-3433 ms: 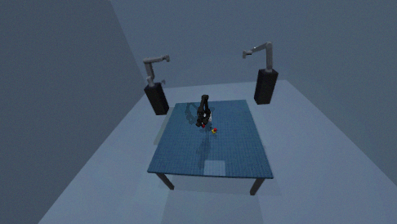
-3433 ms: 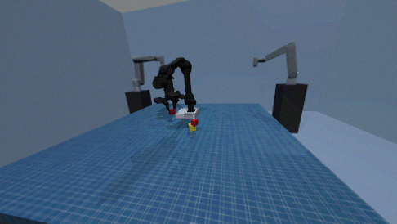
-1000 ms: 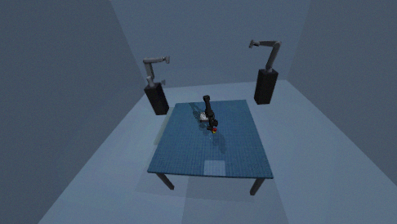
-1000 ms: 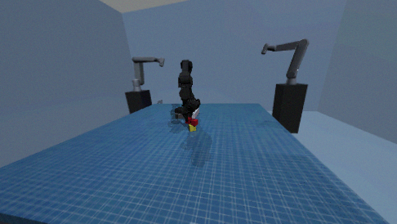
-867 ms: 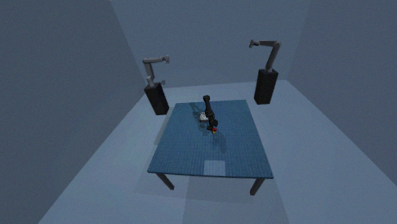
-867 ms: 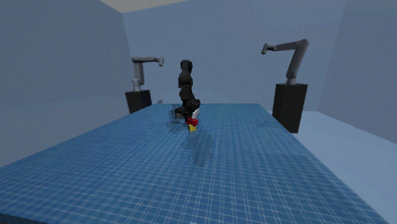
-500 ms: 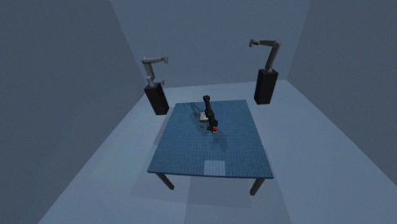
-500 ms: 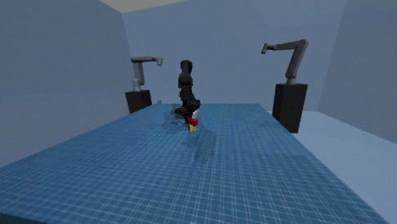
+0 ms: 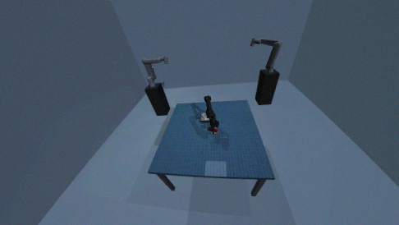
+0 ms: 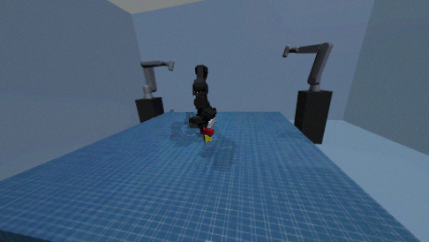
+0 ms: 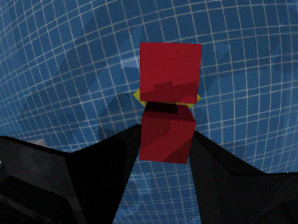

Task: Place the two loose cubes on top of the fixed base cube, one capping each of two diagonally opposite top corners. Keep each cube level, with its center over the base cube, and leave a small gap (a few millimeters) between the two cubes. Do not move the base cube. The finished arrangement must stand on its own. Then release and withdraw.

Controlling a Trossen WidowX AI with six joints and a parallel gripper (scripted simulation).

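The yellow base cube (image 9: 214,133) (image 10: 207,139) (image 11: 137,97) is mostly covered; two of its corners show in the wrist view. One red cube (image 10: 210,132) (image 11: 170,70) caps its far corner in the wrist view. The other red cube (image 10: 203,131) (image 11: 165,142) is at the opposite, near corner, with a narrow dark gap between the two. My gripper (image 11: 165,132) is closed on this near cube, with the fingers against its sides. Whether this cube rests fully on the base is hidden.
A pale box-like object (image 9: 204,117) (image 10: 212,122) is on the blue table (image 9: 176,152) (image 10: 132,194) behind the gripper. Two grey arms on dark pedestals (image 9: 157,99) (image 9: 267,87) stand beyond the table.
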